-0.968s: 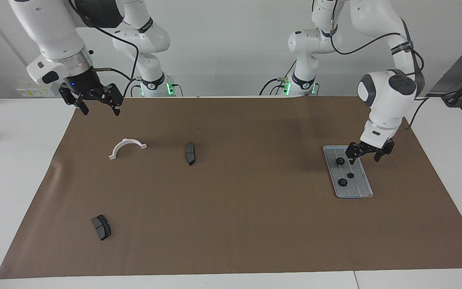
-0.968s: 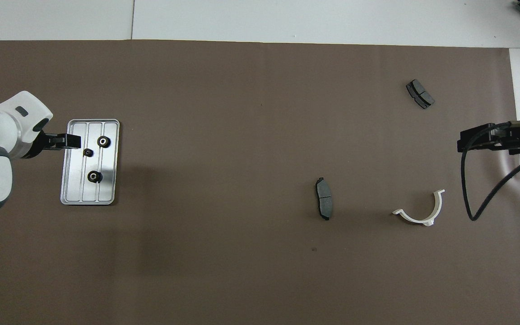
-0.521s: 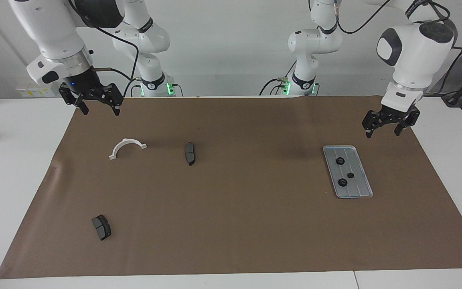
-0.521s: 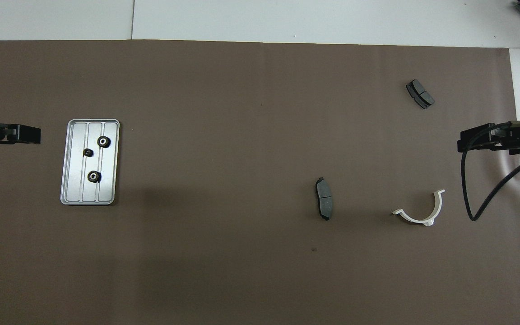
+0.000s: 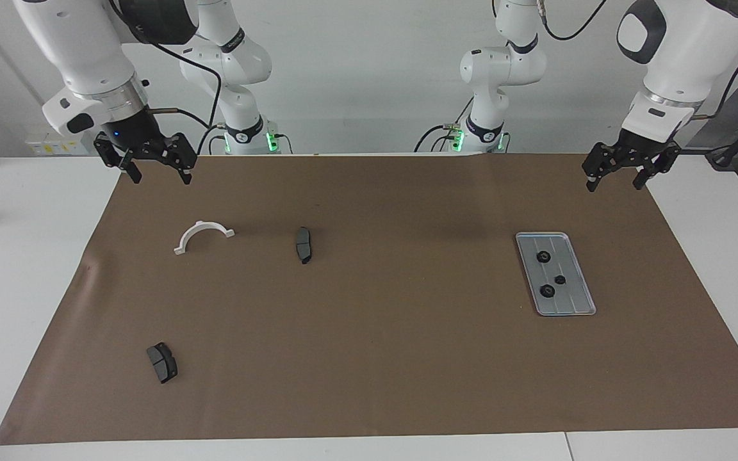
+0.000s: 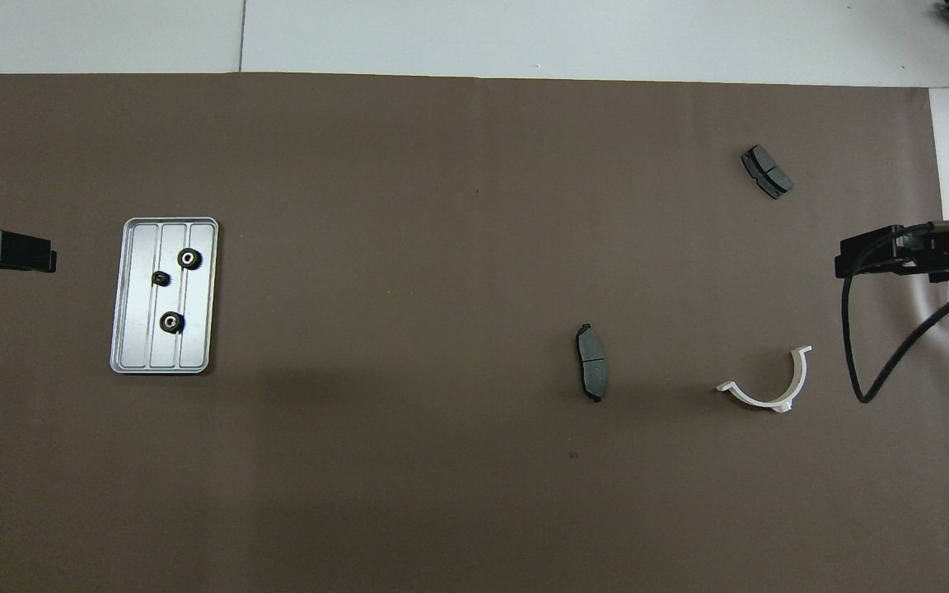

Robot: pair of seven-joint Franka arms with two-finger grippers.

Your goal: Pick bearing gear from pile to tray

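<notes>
At the left arm's end of the brown mat [image 5: 369, 358], the left gripper [image 5: 623, 176] hangs raised near the middle of the mat's edge, wrist pointing down, fingers spread apart and holding nothing. Right gripper [image 5: 155, 171] — raised near the middle of the matching edge at the right arm's end, fingers likewise spread and empty. Tray [image 5: 579, 282]: flat on the mat toward the left arm's end, three black gears [image 5: 543, 257] resting in it, apart from one another. Remaining parts at the right arm's end: white half-ring bracket [image 5: 202, 235]; one brake pad [image 5: 303, 244] beside it toward mid-table; a second brake pad [image 5: 162, 362] farther from the robots. No legible writing on any item. The mat between tray and brake pads lies bare — wide open room, with white table [image 5: 16, 282] bordering the mat's edges.
</notes>
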